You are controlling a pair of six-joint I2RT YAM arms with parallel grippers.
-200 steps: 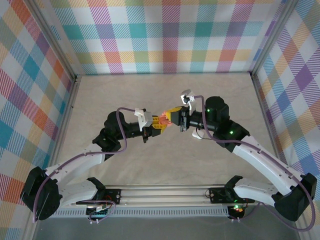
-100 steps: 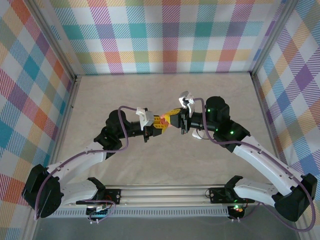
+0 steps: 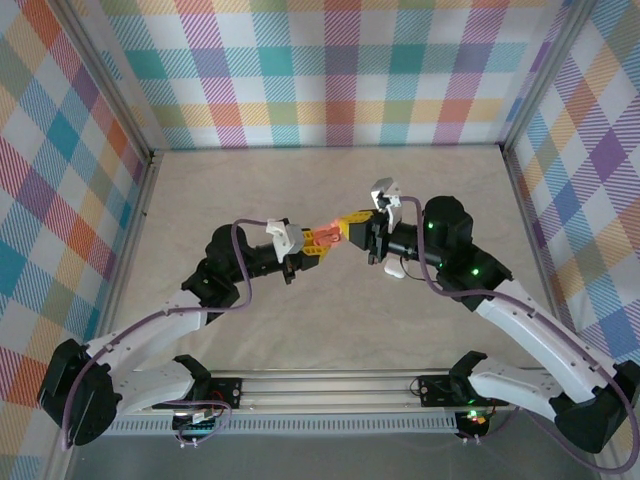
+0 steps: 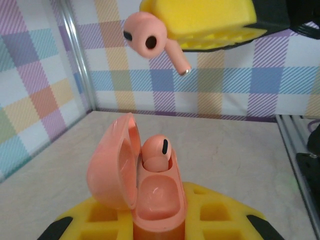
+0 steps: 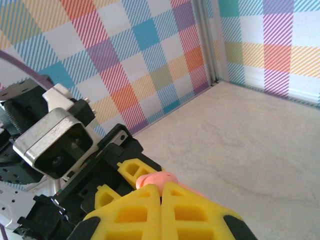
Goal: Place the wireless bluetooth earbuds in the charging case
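Note:
The salmon-pink charging case (image 4: 125, 170) stands open with its lid swung left, and my left gripper (image 4: 157, 222) is shut on its base. One pink earbud (image 4: 156, 150) sits in the far slot; the near slot (image 4: 156, 197) is bare. The second earbud (image 4: 147, 40) hangs above the case, apart from it, stem pointing down-right, pinched by my right gripper (image 4: 200, 22). In the right wrist view that earbud (image 5: 157, 179) pokes out past the shut right gripper (image 5: 161, 192). From above, the left gripper (image 3: 318, 241) and right gripper (image 3: 350, 229) meet mid-table, held off the surface.
A white rounded case (image 3: 393, 268) lies on the beige table (image 3: 250, 190) under my right forearm. Plaid walls enclose the table on three sides. The left gripper's black body and camera mount (image 5: 55, 142) sit close in front of the right fingers.
The right gripper has drawn slightly right and away with its earbud, and its wrist has turned. The left gripper still holds the open case in about the same place.

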